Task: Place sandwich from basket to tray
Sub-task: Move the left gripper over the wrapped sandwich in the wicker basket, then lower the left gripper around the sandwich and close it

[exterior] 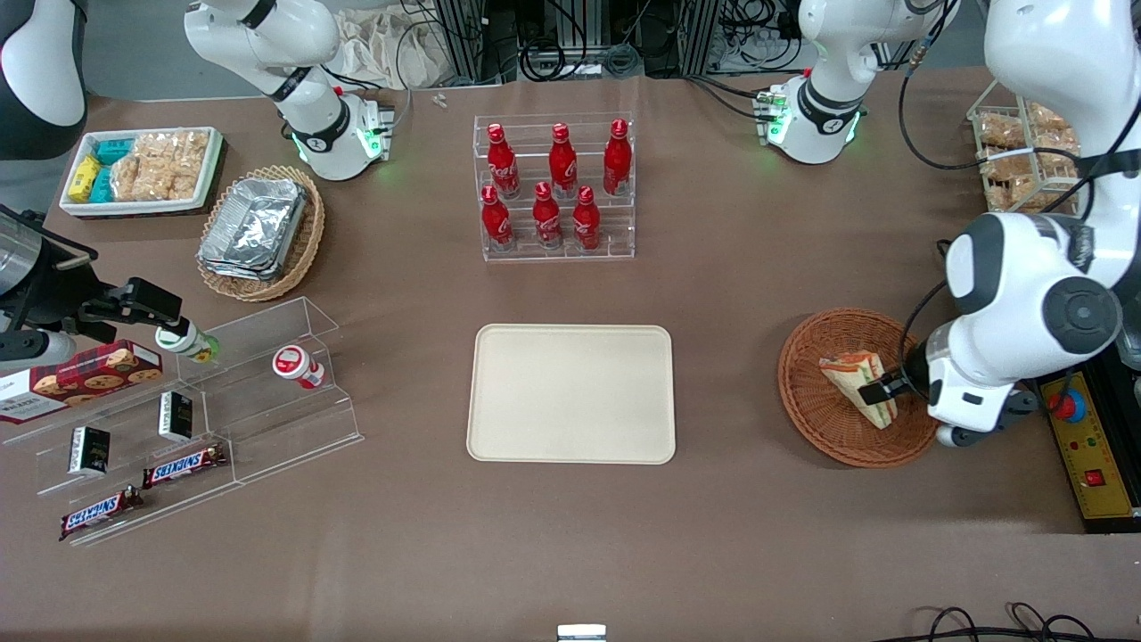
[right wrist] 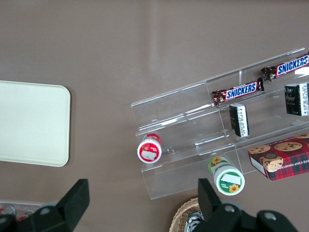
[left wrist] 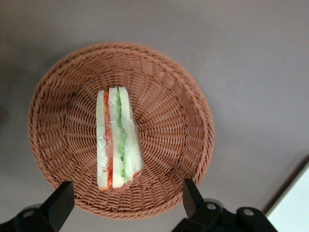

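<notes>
Now sandwich (left wrist: 118,138) in basket (left wrist: 178,140); gripper (left wrist: 126,203) above, fingers apart; tray (exterior: 570,393) bare.

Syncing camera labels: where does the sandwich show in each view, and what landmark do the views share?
Front view: the sandwich lies in the basket, toward the working arm's end of the table, with the gripper just above it.
Left wrist view: the sandwich stands on edge inside the basket, between the open fingers.
Right wrist view: not in it.
Shared landmark: the tray shows in the front and right wrist views.
</notes>
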You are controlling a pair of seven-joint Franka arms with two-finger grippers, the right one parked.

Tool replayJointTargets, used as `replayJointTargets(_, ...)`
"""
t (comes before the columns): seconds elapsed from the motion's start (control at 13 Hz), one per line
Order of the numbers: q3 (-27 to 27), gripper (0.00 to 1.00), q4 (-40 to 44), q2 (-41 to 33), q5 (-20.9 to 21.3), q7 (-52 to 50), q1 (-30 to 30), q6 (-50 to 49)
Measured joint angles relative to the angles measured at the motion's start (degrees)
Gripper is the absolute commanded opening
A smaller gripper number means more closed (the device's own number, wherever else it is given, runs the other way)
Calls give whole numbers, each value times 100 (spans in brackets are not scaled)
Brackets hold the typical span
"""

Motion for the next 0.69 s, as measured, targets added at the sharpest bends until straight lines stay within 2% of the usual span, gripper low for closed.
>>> replayJointTargets(0.38,6,100,-937,27,0,-297,0,1006)
replayJointTargets(0.69,30,99,-1213,96,0,-314,3,1327)
